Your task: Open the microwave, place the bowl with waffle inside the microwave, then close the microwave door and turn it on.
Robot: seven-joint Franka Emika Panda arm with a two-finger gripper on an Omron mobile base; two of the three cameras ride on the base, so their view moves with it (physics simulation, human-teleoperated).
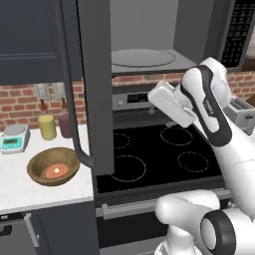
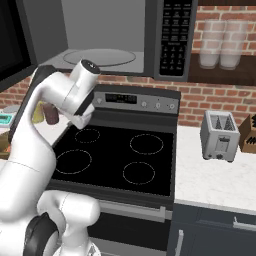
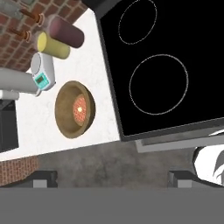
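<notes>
Gripper (image 3: 112,180) spread wide and empty, high over the stove edge, bowl (image 3: 74,109) with waffle (image 3: 79,109) well apart

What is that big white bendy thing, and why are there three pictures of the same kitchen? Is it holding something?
The white bendy thing is a robot arm. Two cameras sit behind it, one on each side, looking over a black glass stove top. The third camera rides on its hand, looking down; the jaws show as two dark tips at the bottom, apart, holding nothing.

Above the stove, the big dark-grey microwave is open, its door swung wide. On the white counter beside the stove sits a round brown wooden bowl with a small reddish-orange waffle inside. Behind it stand a yellow canister, a maroon canister and a small scale. On the stove's other side is a silver toaster.
</notes>
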